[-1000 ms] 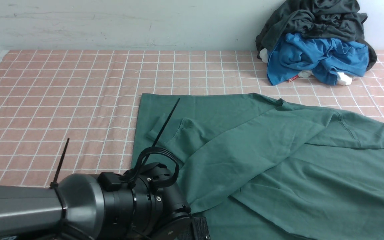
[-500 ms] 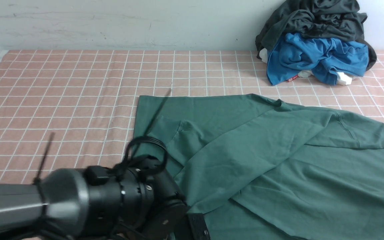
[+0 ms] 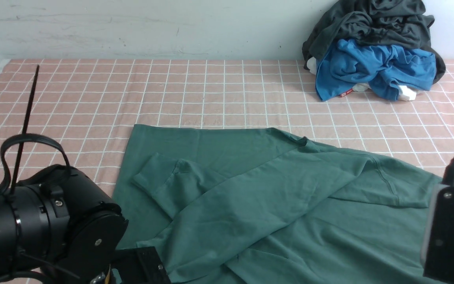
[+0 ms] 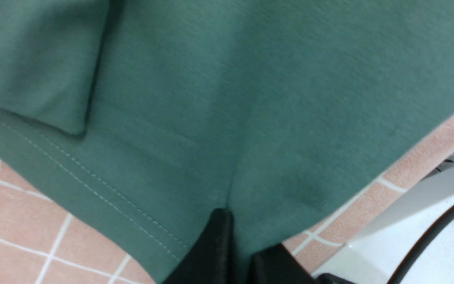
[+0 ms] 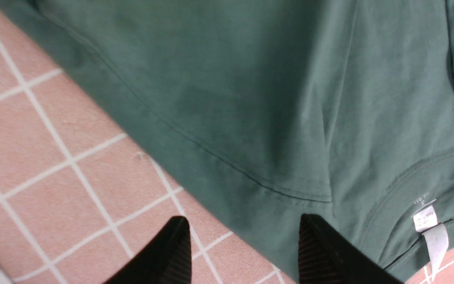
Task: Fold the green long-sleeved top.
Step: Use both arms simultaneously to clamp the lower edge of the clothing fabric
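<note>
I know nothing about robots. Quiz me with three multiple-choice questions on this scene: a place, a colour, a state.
1. Where is the crumpled bright blue garment? A. far right, by the wall. B. near left. C. under the left arm.
2. What colour is the checked tablecloth? A. yellow. B. pink with white lines. C. grey.
3. The left gripper is: A. open. B. holding the blue garment. C. shut on the dark green long-sleeved cotton top.
Answers: 1 A, it lies against the wall; 2 B, pink squares surround the top; 3 C, its black fingers pinch green fabric.
</note>
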Robot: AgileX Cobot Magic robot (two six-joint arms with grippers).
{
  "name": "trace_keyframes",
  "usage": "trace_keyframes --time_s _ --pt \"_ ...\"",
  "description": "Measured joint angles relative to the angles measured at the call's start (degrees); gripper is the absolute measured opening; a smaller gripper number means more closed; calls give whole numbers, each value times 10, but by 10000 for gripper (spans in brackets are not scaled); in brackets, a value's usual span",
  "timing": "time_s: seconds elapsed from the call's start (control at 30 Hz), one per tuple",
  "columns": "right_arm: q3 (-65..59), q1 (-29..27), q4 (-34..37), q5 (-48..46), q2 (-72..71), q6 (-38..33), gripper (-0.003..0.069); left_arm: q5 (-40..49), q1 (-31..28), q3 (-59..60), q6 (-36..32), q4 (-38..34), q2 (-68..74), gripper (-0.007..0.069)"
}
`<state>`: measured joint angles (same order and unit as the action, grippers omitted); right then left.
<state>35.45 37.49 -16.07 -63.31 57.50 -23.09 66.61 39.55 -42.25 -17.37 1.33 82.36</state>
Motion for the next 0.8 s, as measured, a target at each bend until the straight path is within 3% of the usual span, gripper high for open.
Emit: trace_keyframes --time_s 0.33,0.63,0.8 --pt "-113 0 -180 100 70 185 354 -27 0 1 0 -7 0 -1" --pt "-100 0 -268 100 77 308 354 -36 0 1 0 -13 0 -1" --pt "-80 0 -278 98 67 382 354 -40 0 1 0 -13 0 -1"
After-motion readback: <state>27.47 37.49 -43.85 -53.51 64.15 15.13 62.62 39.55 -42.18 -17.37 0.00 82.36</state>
